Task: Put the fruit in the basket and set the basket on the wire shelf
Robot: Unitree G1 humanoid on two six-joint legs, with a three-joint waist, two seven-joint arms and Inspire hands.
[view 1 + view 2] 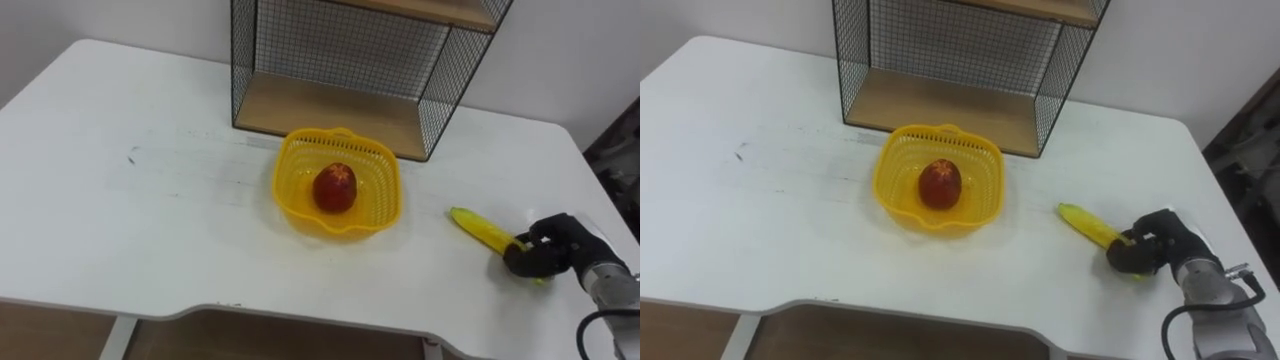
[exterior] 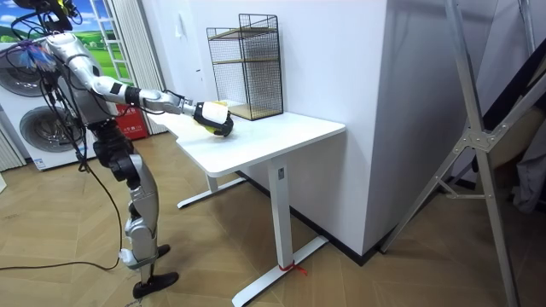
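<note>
**Banana being gripped near the table's right edge**

A yellow banana [image 1: 478,227], lying on the white table [image 1: 150,220], is being clasped at its near end by the right hand [image 1: 545,254], with the dark fingers curled round it. A red apple [image 1: 335,187] is being cradled in the yellow basket [image 1: 290,170], which is standing just before the wire shelf [image 1: 330,110].

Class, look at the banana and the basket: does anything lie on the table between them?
Nothing visible does. The right hand is shut on the banana, and bare table runs from it to the basket, which holds an apple.
</note>
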